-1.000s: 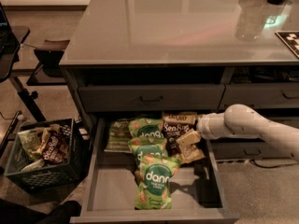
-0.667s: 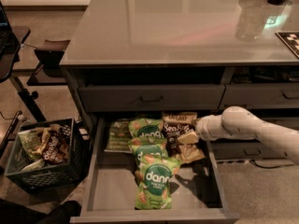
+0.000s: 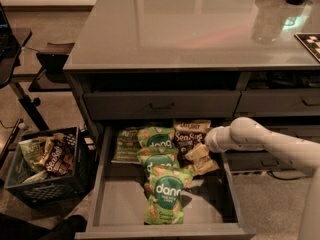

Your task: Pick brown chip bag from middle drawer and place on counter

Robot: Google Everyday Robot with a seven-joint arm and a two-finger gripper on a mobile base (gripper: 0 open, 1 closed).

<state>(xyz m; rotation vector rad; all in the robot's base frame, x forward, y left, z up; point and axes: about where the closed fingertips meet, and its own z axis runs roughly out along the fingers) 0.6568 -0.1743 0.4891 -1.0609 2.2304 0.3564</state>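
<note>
The middle drawer (image 3: 120,204) is pulled open below the counter (image 3: 190,29). The brown chip bag (image 3: 188,136) lies at the drawer's back right, with its tan top toward the cabinet. My gripper (image 3: 199,153) reaches in from the right on the white arm (image 3: 265,144) and sits over the lower right part of the brown bag, hiding that part. Three green "dang" bags (image 3: 164,196) lie in a row from the drawer's back middle to its front.
Another pale green bag (image 3: 125,145) lies at the drawer's back left. A dark crate (image 3: 47,169) with snack bags stands on the floor to the left. Closed grey drawers (image 3: 160,104) sit above the open one. A dark stand is at far left.
My gripper has edged slightly left and down over the brown chip bag. The bags have not visibly moved.
</note>
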